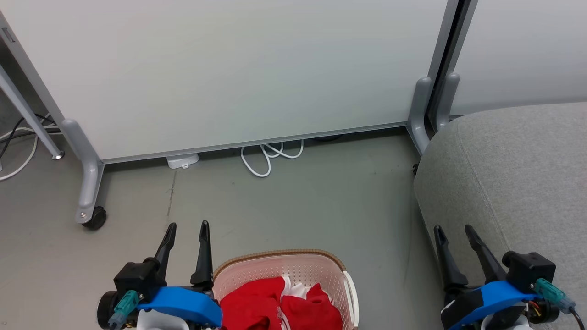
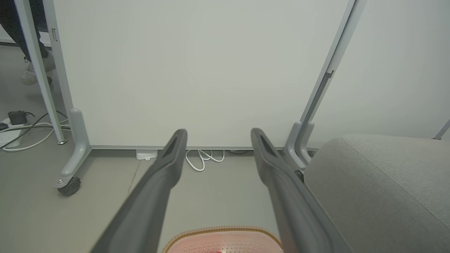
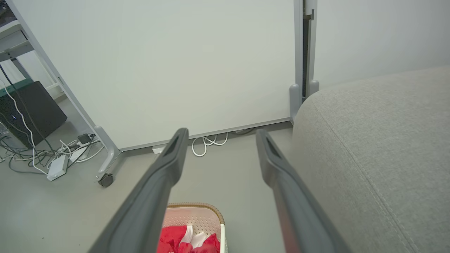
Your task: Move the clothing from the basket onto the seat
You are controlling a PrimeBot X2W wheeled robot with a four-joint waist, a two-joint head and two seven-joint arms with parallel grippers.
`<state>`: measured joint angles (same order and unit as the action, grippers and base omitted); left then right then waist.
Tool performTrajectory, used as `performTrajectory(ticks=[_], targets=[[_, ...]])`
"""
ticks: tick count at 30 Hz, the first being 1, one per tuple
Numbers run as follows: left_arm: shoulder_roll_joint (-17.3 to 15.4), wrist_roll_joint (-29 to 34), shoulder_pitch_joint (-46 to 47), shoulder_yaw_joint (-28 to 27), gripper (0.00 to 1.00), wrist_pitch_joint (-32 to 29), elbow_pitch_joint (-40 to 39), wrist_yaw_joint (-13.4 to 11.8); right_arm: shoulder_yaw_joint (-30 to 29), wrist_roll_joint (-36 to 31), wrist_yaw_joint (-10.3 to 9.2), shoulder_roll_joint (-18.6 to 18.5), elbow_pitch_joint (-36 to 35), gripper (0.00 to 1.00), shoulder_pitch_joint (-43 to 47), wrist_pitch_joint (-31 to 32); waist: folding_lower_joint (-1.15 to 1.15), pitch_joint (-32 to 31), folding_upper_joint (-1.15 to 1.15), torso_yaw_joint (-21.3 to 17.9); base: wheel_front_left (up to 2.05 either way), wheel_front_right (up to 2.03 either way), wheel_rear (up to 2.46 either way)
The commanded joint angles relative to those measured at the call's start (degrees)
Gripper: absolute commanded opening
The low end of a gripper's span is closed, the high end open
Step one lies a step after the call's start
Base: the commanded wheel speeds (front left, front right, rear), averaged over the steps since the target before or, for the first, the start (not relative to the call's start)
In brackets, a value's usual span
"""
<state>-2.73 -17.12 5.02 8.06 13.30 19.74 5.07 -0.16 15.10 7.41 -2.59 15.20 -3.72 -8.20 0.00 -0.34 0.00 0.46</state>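
Grey floor (image 1: 298, 206), white partition panel (image 1: 229, 68) behind. Cream perforated plastic basket (image 1: 284, 253) holds red-and-white clothing (image 1: 257, 305); grey fabric seat (image 1: 513, 169) at right. Fingers apart, empty: left hand (image 1: 188, 224), right hand (image 1: 453, 228).

Perforated plastic basket (image 1: 321, 270); matt woven-cloth seat (image 1: 518, 174)

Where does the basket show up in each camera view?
Head view: basket at bottom centre, cut by the edge.
Left wrist view: basket rim at bottom centre.
Right wrist view: basket at the bottom, left of centre.
Shared landmark: looped white cable.
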Motion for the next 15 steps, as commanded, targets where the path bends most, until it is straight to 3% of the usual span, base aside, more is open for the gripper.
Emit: performTrajectory(ticks=[1,15], targets=[[-0.22,1.18,1.01,0.21,1.0,0.62,0.06,-0.18,0.1,-1.51,0.12,-0.43,-0.36,1.0,0.02,-0.49,0.0,-0.01,0.0,0.04,0.0,0.0,0.0],[-0.23,5.81,1.17,0.97,1.0,2.04,0.74,-0.51,0.19,-6.67,0.09,-0.46,0.03,1.0,0.07,-1.74,0.0,-0.1,0.0,0.3,0.0,0.0,0.0]])
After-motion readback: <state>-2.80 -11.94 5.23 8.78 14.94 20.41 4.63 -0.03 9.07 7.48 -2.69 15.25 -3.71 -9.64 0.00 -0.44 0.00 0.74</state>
